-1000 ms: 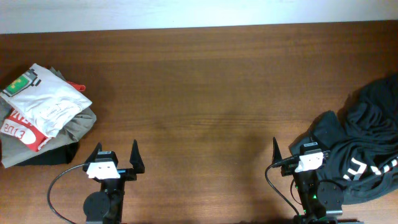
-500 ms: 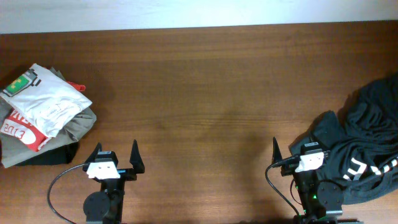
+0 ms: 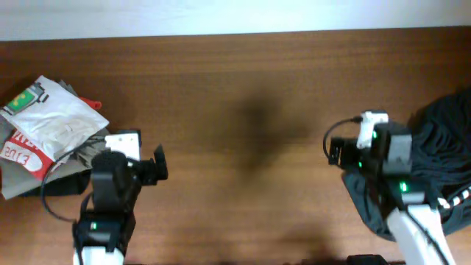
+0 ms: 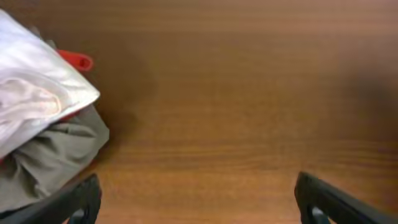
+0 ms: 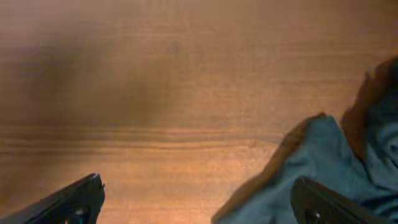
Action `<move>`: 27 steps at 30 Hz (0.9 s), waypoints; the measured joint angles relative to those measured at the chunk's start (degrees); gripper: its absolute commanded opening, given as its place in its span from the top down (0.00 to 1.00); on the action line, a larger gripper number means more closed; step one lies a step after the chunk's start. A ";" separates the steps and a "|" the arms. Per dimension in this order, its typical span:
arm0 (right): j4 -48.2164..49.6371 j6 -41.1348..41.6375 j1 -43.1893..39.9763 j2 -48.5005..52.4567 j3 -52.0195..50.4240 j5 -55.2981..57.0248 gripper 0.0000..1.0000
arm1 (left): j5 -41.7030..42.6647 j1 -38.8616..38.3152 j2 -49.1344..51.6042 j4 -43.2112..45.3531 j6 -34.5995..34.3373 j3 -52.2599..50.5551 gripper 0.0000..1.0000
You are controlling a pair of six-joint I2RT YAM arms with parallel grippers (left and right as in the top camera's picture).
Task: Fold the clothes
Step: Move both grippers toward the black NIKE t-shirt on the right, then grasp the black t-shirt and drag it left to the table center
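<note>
And we're off: a moment ago both arms sat parked at the near edge, and now both have swung out over the counter (image 3: 243, 73). The left claw (image 4: 199, 204) is spread wide with nothing in it. Its wrist view looks across bare wood towards the side pile, where a white folded garment (image 3: 51, 121) lies over a red-and-white printed garment (image 3: 22, 151) and an olive-grey garment (image 4: 56, 149). That pile isn't the job. The right claw (image 5: 199, 204) is just as wide and just as empty, and it hovers near the crumpled edge of the black T-shirt (image 3: 445, 147). The shirt is heaped at the far right of the counter, running off the edge of the overhead view, with a few white strokes of lettering showing low down. No fabric sits between the right claw's tips yet. So folding hasn't begun and this is the opening reach. I'd expect the right arm to need a pinch on that near edge, then a drag to the open middle so the shirt can be spread flat.
</note>
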 measured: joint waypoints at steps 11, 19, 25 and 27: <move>-0.81 13.22 -19.17 40.28 9.44 7.78 0.96 | 0.87 0.00 15.91 -4.87 0.00 8.61 0.01; 1.27 2.43 -2.32 44.92 12.61 -30.18 0.96 | 0.90 0.00 15.93 4.28 0.00 8.81 0.01; 7.96 3.63 23.91 45.68 29.79 -25.40 0.01 | 3.91 0.00 17.75 8.85 0.00 8.94 0.01; -2.08 3.67 22.62 45.72 33.68 -20.04 0.01 | 5.16 0.00 17.86 8.96 0.00 8.94 0.01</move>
